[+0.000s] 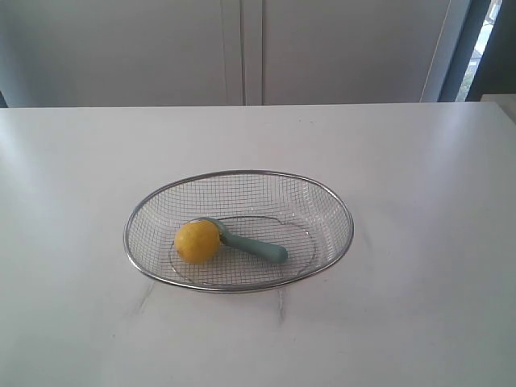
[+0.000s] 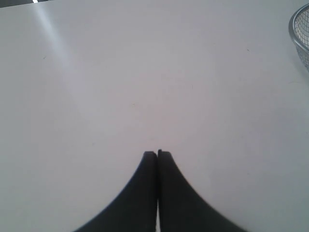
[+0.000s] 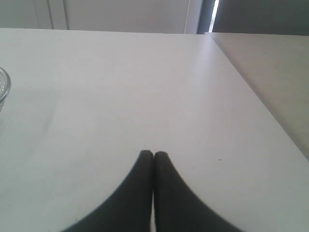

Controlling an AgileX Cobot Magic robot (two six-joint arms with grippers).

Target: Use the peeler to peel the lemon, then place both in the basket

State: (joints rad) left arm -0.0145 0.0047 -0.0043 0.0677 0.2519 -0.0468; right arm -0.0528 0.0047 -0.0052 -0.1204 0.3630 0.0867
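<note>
The yellow lemon lies inside the wire mesh basket, in its left half. The teal peeler lies in the basket too, its head against the lemon and its handle pointing right. Neither arm shows in the exterior view. My left gripper is shut with nothing in it, over bare white table, and only a sliver of the basket rim shows in the left wrist view. My right gripper is shut and holds nothing; a bit of the basket rim shows at one side of the right wrist view.
The white table carries only the basket. Its right edge shows in the right wrist view, with a lower grey surface beyond it. Pale cabinet doors stand behind the table.
</note>
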